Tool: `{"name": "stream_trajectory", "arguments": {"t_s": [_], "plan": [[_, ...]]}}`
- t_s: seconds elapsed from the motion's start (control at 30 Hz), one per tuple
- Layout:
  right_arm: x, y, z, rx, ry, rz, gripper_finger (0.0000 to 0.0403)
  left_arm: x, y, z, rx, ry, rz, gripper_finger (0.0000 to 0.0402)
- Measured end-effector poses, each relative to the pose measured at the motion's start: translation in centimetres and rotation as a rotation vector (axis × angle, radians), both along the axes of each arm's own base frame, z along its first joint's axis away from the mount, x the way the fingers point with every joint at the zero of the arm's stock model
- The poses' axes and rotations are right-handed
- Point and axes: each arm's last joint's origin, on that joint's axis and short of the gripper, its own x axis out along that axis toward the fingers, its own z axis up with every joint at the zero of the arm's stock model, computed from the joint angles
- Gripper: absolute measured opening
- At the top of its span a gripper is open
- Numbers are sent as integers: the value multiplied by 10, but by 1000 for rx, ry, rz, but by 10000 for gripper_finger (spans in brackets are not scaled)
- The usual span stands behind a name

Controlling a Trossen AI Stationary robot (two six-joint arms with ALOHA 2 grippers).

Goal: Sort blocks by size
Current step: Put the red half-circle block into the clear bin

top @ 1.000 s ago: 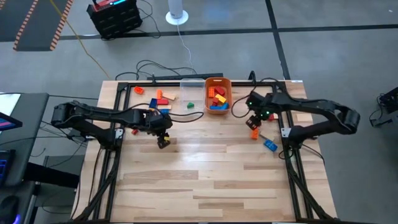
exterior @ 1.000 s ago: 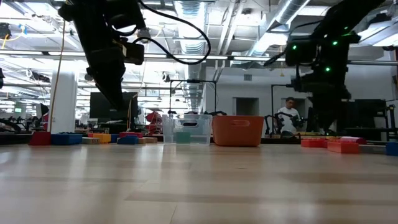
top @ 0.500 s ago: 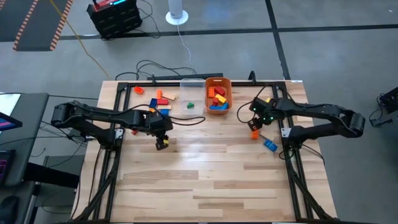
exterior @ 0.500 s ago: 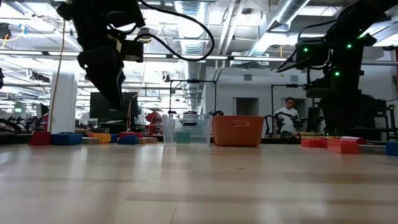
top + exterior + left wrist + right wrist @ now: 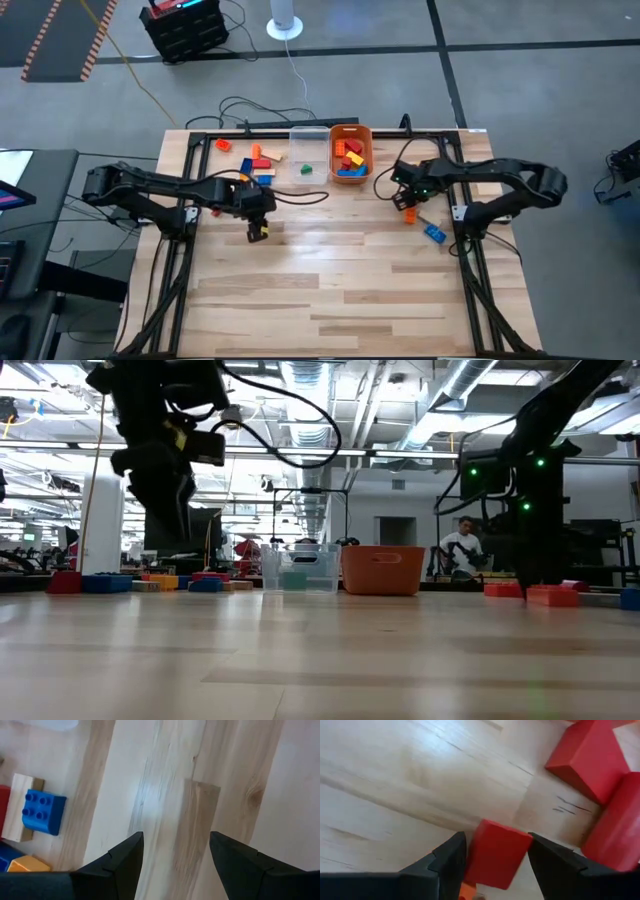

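a: where does the left tool [image 5: 259,232] sit?
b: over bare table [image 5: 330,290], a cluster of blocks [image 5: 258,158] behind it toward the far edge. in its wrist view a studded block [image 5: 44,812] lies against a flat slab [image 5: 19,807], off to one side of its fingers [image 5: 125,857].
a: and the two tubs?
b: side by side at the far edge; the clear tub [image 5: 310,152] lies nearer the left tool, the other tub [image 5: 350,152] nearer the right tool [image 5: 405,203], with blocks inside it.
a: the right tool?
b: down at a small group of blocks; one block [image 5: 495,852] lies between its fingers, two more just beyond, another block [image 5: 434,233] nearer the front.
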Motion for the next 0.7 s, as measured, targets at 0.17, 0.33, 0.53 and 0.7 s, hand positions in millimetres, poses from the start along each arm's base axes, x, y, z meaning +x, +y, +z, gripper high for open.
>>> {"name": "stream_trajectory", "arguments": {"t_s": [0.17,0.33,0.53,0.7], "plan": [[2,-2,-3,2,-5,3,193,-4,0,-8,4,29,-13,222],[3,-2,-4,34,-11,22,156,-5,0,-10,4,31,-13,222],[8,-1,11,14,-70,91,159,-4,0,-10,2,26,-7,222],[31,-3,57,-154,-241,200,161,-1,1,-8,41,-8,-37,222]]}}
